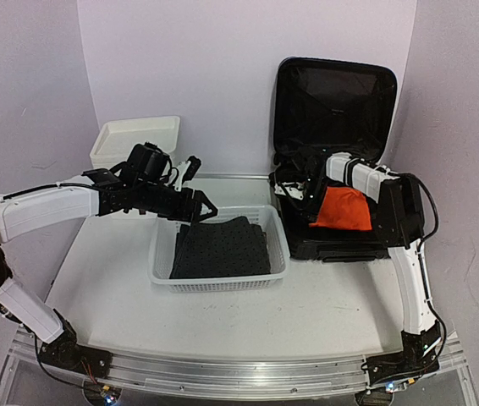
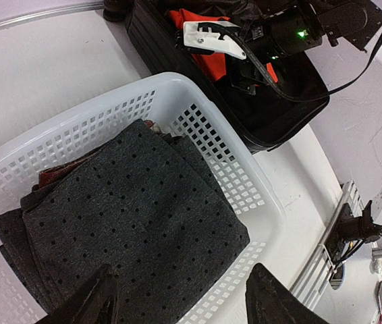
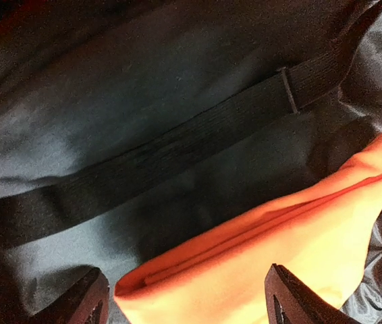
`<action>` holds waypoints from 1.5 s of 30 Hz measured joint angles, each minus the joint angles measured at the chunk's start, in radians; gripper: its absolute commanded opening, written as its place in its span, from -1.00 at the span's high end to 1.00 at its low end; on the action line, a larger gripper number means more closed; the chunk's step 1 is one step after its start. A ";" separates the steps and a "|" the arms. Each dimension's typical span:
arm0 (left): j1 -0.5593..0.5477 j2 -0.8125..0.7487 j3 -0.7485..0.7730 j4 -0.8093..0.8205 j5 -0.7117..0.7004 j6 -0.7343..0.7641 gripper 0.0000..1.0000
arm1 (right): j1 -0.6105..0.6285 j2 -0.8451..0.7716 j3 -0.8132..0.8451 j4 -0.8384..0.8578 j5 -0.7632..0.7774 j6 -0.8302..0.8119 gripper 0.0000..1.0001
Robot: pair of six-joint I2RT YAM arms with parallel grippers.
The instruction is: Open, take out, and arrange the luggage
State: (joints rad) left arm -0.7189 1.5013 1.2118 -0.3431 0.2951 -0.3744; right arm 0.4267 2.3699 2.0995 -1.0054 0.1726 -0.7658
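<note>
My left arm reaches from the left across the white desk (image 1: 307, 313), forearm level. Its hand (image 1: 199, 210) hovers over the far left rim of the white perforated plastic basket (image 1: 162, 254), fingers spread and empty. My right arm rises from its base, bends at the elbow and dips leftward into the large black hard-shell suitcase (image 1: 334, 93). That hand (image 3: 187, 297) has its fingers wide, either side of a folded orange cloth (image 1: 341, 210); whether they touch it I cannot tell.

The suitcase sits at the right rear of the desk, just beside the basket. It is open: the base lies flat and the lid stands upright at the far side, lining towards me, with the hinge line running left to right. Inside lie the orange cloth and a black elastic strap (image 3: 144, 169) across the lining. The basket holds folded dark grey dotted felt cloth (image 1: 221, 248).
</note>
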 measured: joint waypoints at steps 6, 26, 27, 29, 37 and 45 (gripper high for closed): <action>0.000 0.000 0.000 0.000 0.000 0.000 -0.31 | 0.000 -0.026 -0.056 0.047 0.001 0.012 -0.68; 0.000 0.000 0.000 -0.001 0.008 -0.001 -0.31 | -0.035 -0.115 -0.232 0.076 0.065 0.116 -0.37; 0.000 0.000 0.000 -0.001 0.008 -0.001 -0.31 | -0.036 -0.121 -0.240 0.082 0.066 0.126 -0.30; 0.000 0.000 0.000 -0.001 0.008 -0.001 -0.31 | -0.041 -0.138 -0.264 0.093 0.066 0.145 -0.17; 0.000 0.000 0.000 -0.001 0.008 -0.001 -0.31 | -0.053 -0.219 -0.360 0.134 0.017 0.179 0.20; 0.000 -0.002 0.000 -0.001 0.008 -0.001 -0.31 | -0.077 -0.224 -0.375 0.171 -0.099 0.187 0.66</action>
State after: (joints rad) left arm -0.7189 1.4998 1.2118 -0.3443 0.3031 -0.3752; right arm 0.3492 2.1464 1.7245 -0.8345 0.0738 -0.5785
